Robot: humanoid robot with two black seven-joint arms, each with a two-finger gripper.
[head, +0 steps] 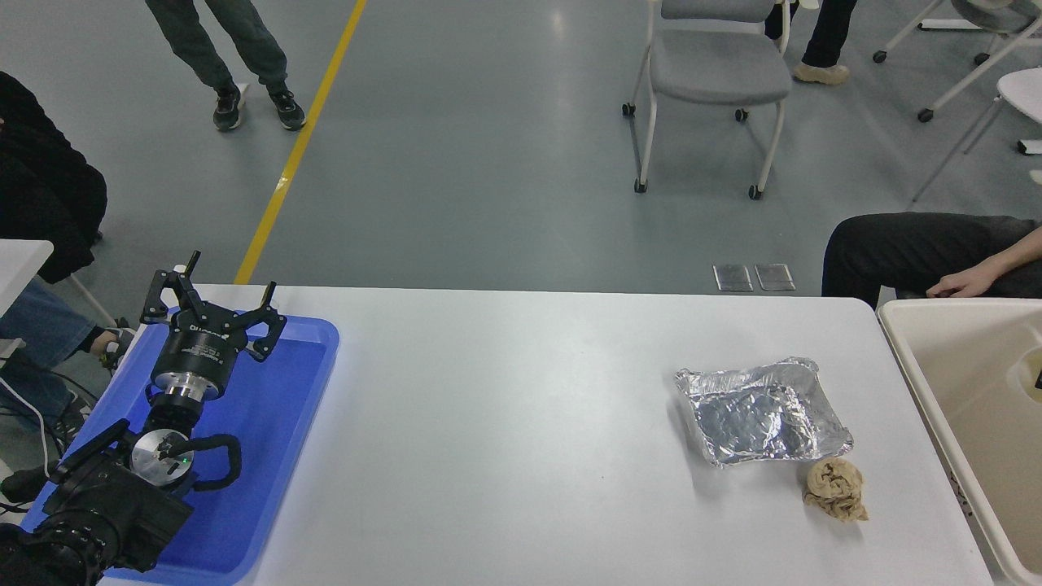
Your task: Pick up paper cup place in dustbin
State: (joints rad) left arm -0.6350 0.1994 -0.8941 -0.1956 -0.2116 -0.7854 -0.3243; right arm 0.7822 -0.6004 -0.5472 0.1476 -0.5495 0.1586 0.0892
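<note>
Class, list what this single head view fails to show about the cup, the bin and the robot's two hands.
- Paper cup: head view, cut by the right edge.
- Dustbin: right edge crops most.
- Right hand: outside the frame.
- Left hand, open over the blue tray.

A grey floor (488,163) with a yellow line (297,146) is seen beyond the white desk (505,439); a grey wheeled chair (712,73) is placed past its far edge.

bright, even overhead light | floor glare (562,20) | soft shadows | sharp
</note>
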